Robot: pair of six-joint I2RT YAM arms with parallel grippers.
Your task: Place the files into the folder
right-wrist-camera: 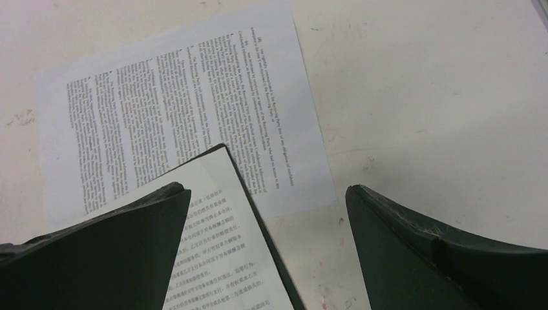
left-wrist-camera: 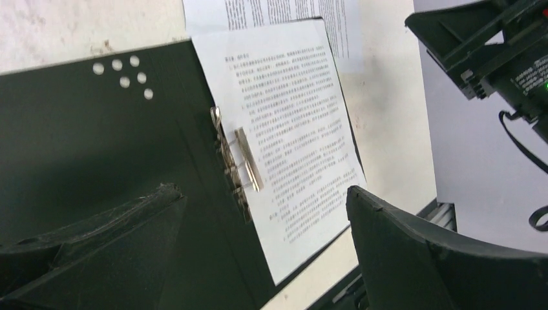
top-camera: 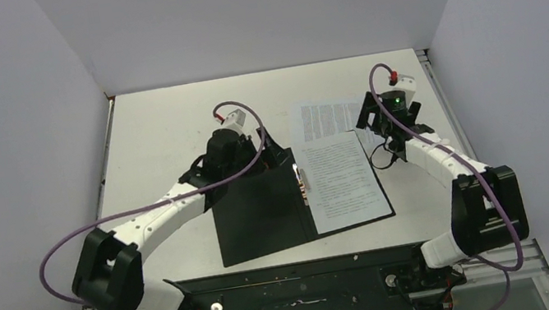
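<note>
The folder (top-camera: 260,215) lies open on the table, black inside, with white dots near its far edge (left-wrist-camera: 123,71) and a metal clip (left-wrist-camera: 239,161) at the spine. One file (top-camera: 342,182) lies on its right half. The second file (top-camera: 328,117) lies on the table beyond it, its near edge tucked under the folder's far right corner (right-wrist-camera: 258,219). My left gripper (top-camera: 265,158) hovers open over the folder's far left half (left-wrist-camera: 262,189). My right gripper (top-camera: 377,129) hovers open above the folder's far right corner and the second file (right-wrist-camera: 266,188).
The white table (top-camera: 167,130) is walled in by grey panels on the left, back and right. A black metal rail (top-camera: 300,284) with the arm bases runs along the near edge. The right arm (left-wrist-camera: 504,58) shows in the left wrist view.
</note>
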